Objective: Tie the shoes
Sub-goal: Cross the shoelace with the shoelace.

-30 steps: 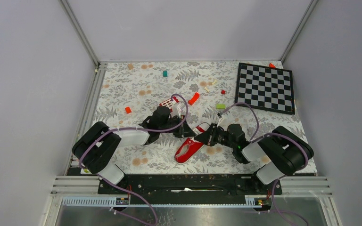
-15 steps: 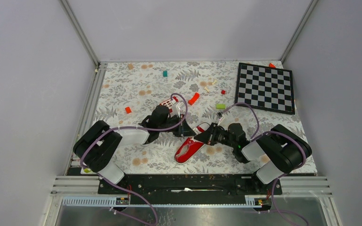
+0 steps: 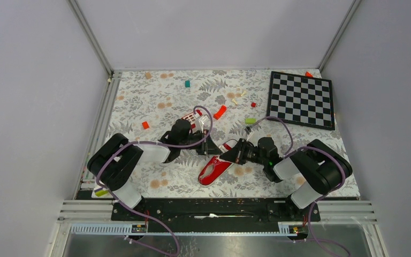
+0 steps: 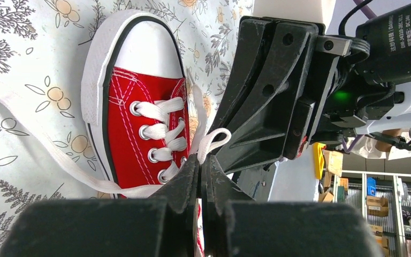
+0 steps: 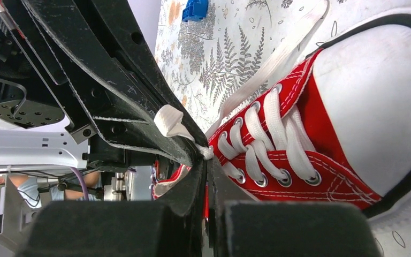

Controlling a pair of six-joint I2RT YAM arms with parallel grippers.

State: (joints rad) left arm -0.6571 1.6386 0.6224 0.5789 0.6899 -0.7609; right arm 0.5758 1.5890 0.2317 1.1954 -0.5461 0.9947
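Note:
The shoe (image 3: 214,167), a small red canvas sneaker with a white toe cap and white laces, lies on the floral mat between both arms. My left gripper (image 3: 210,149) is at its lace end, shut on a loop of white lace (image 4: 214,140) that sticks out past the fingertips (image 4: 192,172). From the other side my right gripper (image 3: 226,157) meets it tip to tip. It is shut too, with a bit of lace (image 5: 206,152) pinched at its tip. The shoe's eyelets (image 5: 267,160) fill the right wrist view, and the lace's free end (image 4: 43,160) trails over the mat.
A chessboard (image 3: 301,99) lies at the back right. A red block with white squares (image 3: 191,116) sits just behind the left gripper, with a red-orange piece (image 3: 220,112) beyond it. Small green (image 3: 250,121), teal (image 3: 187,83) and red (image 3: 145,125) blocks are scattered about.
Both arms' rear links have edged slightly inward. The gripper tips and the shoe stay where they were, both grips unchanged.

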